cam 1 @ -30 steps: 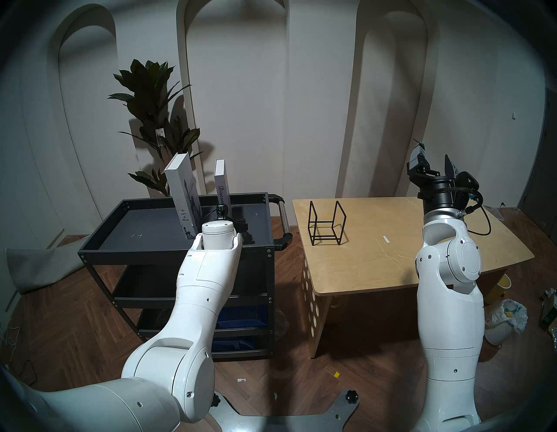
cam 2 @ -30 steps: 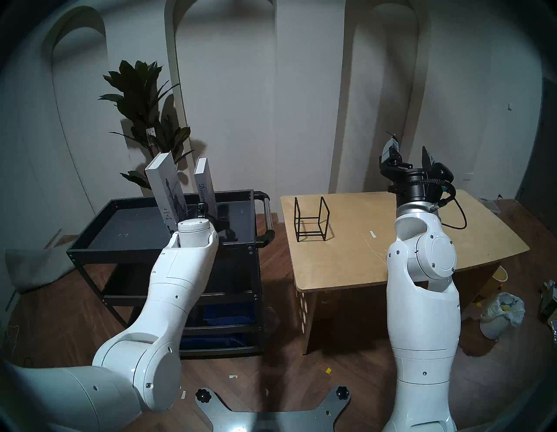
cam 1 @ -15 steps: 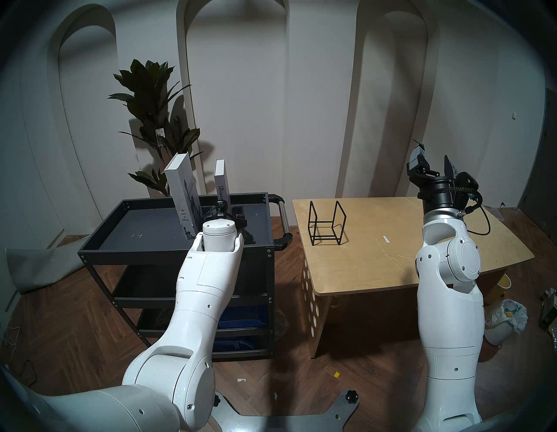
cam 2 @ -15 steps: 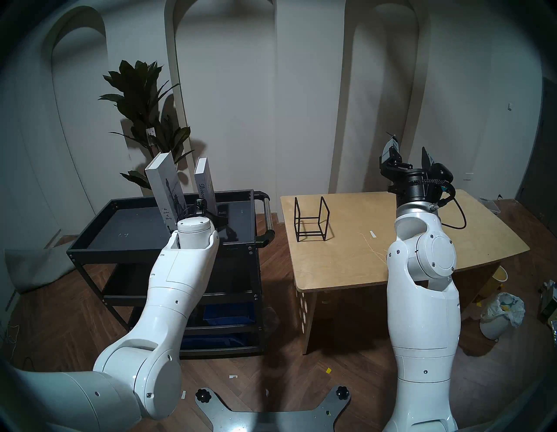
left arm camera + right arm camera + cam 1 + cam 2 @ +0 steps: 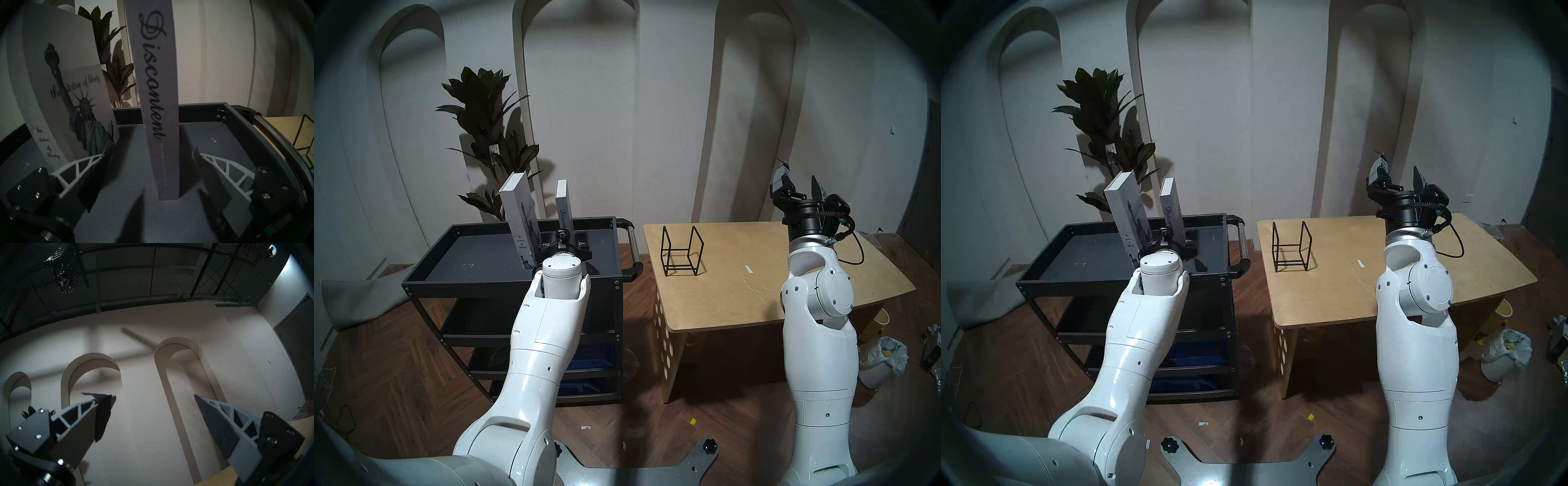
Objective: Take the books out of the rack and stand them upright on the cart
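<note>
- The plant (image 5: 490,135) stands on the floor by the wall, behind the far left corner of the cart (image 5: 466,276).
- The cart is black, with tray shelves one above the other; its bar handle (image 5: 634,245) is on the side facing the table.
- The white book (image 5: 520,217), with a Statue of Liberty drawing on the cover, stands on end on the cart's top tray and tilts a little to the left.
- The grey book (image 5: 564,207) stands upright on the same tray, just to the right of the white one, with a gap between them. Its spine reads "Discontent" in the left wrist view (image 5: 158,95).
- The left gripper (image 5: 152,152) sits low over the top tray, near the grey book. Its jaws are spread wide, one finger (image 5: 81,167) on each side of the spine, both clear of it; it holds nothing. The left finger's tip lies in front of the white book's lower corner; I cannot tell whether they touch.
- The table (image 5: 755,305) stands to the right of the cart, with a strip of floor between them.
- The rack (image 5: 682,251), a black wire frame, stands on the table's left part with no book in it.
- The right gripper (image 5: 797,181) is raised above the table's far right part, pointing up toward the wall, jaws wide apart and holding nothing.
</note>
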Robot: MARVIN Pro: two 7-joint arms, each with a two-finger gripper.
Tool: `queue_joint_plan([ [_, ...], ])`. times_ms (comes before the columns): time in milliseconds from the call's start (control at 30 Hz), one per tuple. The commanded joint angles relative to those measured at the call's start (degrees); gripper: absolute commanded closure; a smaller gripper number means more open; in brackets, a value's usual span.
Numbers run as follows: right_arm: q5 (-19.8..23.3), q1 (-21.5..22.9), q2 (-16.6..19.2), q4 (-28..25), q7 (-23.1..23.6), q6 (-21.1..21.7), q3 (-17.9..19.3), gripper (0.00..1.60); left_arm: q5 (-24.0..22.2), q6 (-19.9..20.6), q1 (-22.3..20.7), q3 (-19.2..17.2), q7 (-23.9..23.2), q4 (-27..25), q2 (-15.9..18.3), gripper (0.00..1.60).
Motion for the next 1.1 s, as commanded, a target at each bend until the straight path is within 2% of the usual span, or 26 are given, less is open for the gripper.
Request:
queue_joint_plan([
  [0, -0.2, 0.9, 0.1, -0.1, 0.1, -0.1, -0.5, 0.00, 0.1, -0.8, 3.2, 0.7, -0.5, -6.6, 0.0, 0.00],
  [167, -2.8, 1.2, 1.8, 1.0, -1.7, 5.9, -2.4, 0.00, 1.1, -2.6, 6.9, 1.7, 0.1, -10.3, 0.7, 0.00],
  [333, -5.1, 1.7, 3.4, 3.7, -2.2, 12.8, -5.5, 0.00, 2.7, -3.2, 10.3, 1.5, 0.7, -14.9, 3.2, 0.00],
  [600, -6.5, 2.9, 3.7, 4.8, -3.2, 19.1, -8.4, 0.00, 2.5, -2.1, 13.9, -0.4, 0.5, -20.4, 5.1, 0.00],
  [800, -7.4, 3.4, 4.1, 5.7, -3.3, 21.7, -10.2, 0.00, 1.1, -1.6, 17.0, -1.2, -2.8, -24.5, 6.9, 0.00],
  [867, -7.8, 3.3, 4.4, 6.3, -2.9, 22.1, -11.2, 0.00, 0.1, -0.9, 18.8, -1.9, -5.6, -27.0, 8.3, 0.00],
  [933, -7.3, 3.1, 5.0, 6.7, -1.3, 21.4, -11.6, 0.00, -0.1, -0.5, 19.6, -2.3, -7.3, -27.9, 9.6, 0.00],
  [1067, -4.2, 1.9, 5.9, 7.3, 4.2, 18.2, -11.2, 0.00, -3.3, 0.2, 21.8, -4.7, -10.0, -30.9, 9.4, 0.00],
])
